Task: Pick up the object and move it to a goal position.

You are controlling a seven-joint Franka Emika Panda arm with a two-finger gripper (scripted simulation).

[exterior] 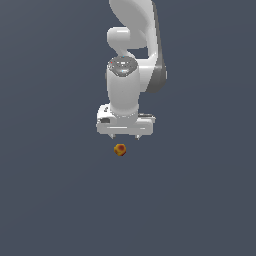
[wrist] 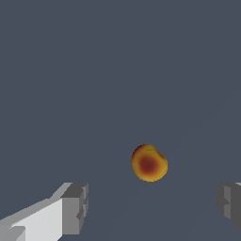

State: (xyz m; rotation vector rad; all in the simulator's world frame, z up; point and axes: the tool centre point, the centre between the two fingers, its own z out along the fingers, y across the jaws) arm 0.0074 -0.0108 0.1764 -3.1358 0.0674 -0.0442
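The object (exterior: 120, 149) is a small round orange-yellow ball with a dark red patch, lying on the flat grey surface. The white gripper (exterior: 124, 136) hangs just above and behind it in the exterior view, its two short fingertips spread wide apart. In the wrist view the object (wrist: 149, 163) lies ahead of the gap between the grey fingers (wrist: 75, 208), nothing between them. The gripper (wrist: 153, 204) is open and holds nothing.
The white arm (exterior: 132, 60) rises from the gripper toward the top of the exterior view. A plain dark grey surface (exterior: 55, 200) fills everything around the ball.
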